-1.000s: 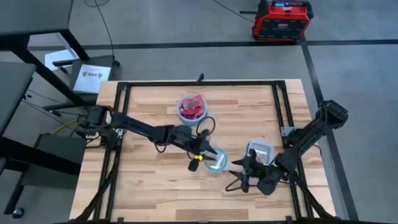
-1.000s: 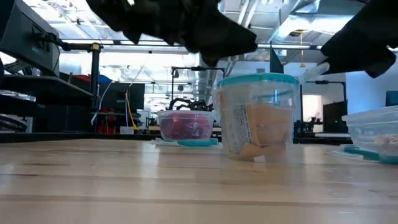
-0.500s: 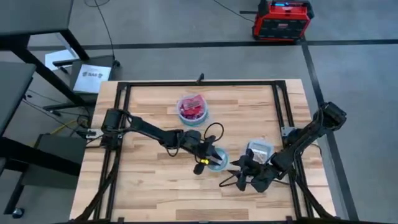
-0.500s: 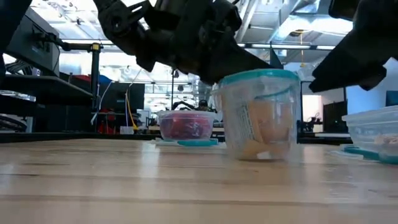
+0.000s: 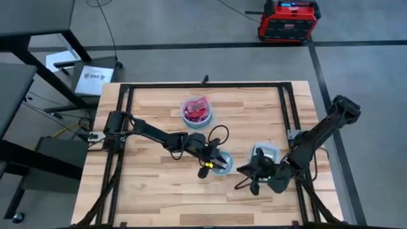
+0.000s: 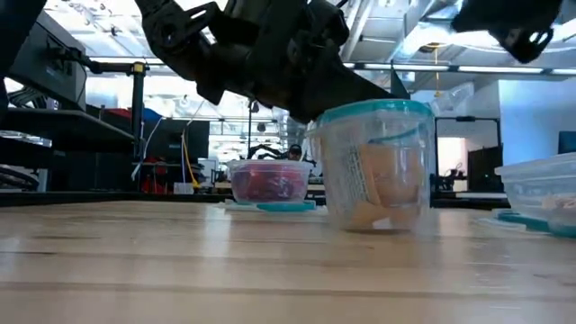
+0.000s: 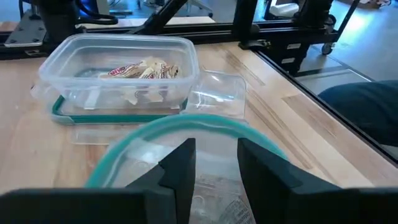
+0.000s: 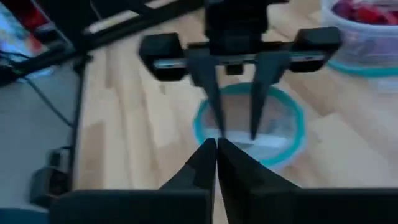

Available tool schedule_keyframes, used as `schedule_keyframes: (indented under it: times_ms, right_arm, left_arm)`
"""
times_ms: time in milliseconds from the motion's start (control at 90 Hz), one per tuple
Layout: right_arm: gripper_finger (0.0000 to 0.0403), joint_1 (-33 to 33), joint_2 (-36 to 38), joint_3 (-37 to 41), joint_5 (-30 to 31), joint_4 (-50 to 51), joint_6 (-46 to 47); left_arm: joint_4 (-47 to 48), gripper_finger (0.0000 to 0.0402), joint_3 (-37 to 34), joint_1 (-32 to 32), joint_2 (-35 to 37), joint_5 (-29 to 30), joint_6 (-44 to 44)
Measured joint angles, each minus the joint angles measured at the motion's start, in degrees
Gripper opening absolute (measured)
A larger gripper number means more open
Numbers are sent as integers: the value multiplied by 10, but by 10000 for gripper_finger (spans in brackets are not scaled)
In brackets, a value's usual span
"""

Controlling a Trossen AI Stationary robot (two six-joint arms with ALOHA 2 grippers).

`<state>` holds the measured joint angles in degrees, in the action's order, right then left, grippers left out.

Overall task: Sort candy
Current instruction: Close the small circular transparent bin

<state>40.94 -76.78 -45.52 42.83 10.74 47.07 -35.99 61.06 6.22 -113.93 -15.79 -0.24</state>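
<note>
The left gripper (image 5: pixel 218 161) is hanging over the clear round bowl with the bluish rim (image 5: pixel 220 164) near the middle of the wooden bench (image 5: pixel 152 114), its fingers (image 7: pixel 179 171) parted by a narrow gap and reaching the top of the rim; whether anything is between them I cannot tell. Pale wrapped candy (image 6: pixel 378 193) is lying in that bowl. At about two o'clock from it, a clear rectangular tub (image 5: pixel 265 154) is holding whitish and reddish sweets (image 7: pixel 140 70), and at about eleven o'clock a second round bowl (image 5: pixel 196 111) is holding red candy (image 5: pixel 197 112).

The right gripper (image 5: pixel 250 176) is waiting just at four o'clock of the near bowl, its fingers (image 8: pixel 208 158) pressed together on nothing.

Judging by this, the left arm is either dropping or fetching a sweet. To do it well, it should be keeping the tips centred, clear of the rim so the light bowl is not tipping, and lifting straight up before swinging away.
</note>
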Motion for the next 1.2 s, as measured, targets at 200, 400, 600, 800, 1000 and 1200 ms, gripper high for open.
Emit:
schedule_keyframes:
  times_ms: [200, 400, 600, 800, 1000, 1200]
  right_arm:
    - [0, -29, -96, 9, -69, -9, 42]
    - [0, -29, -133, 9, -83, -54, 53]
    - [0, -45, -144, 9, -82, -70, 40]
    - [0, -58, -144, 9, -74, -80, 7]
    - [0, -59, -145, 9, -39, -81, 6]
    - [0, -70, -177, 8, -27, -111, 4]
  left_arm:
    - [-3, 107, 0, 0, 0, 0, -1]
    - [-9, 107, 0, 0, 0, 1, -2]
    - [-4, 107, 0, 1, -1, 3, 3]
    - [-7, 107, 10, 8, -22, 4, -6]
    - [41, 107, 44, 14, -32, 15, 14]
    - [43, 107, 57, 16, -42, 11, 14]
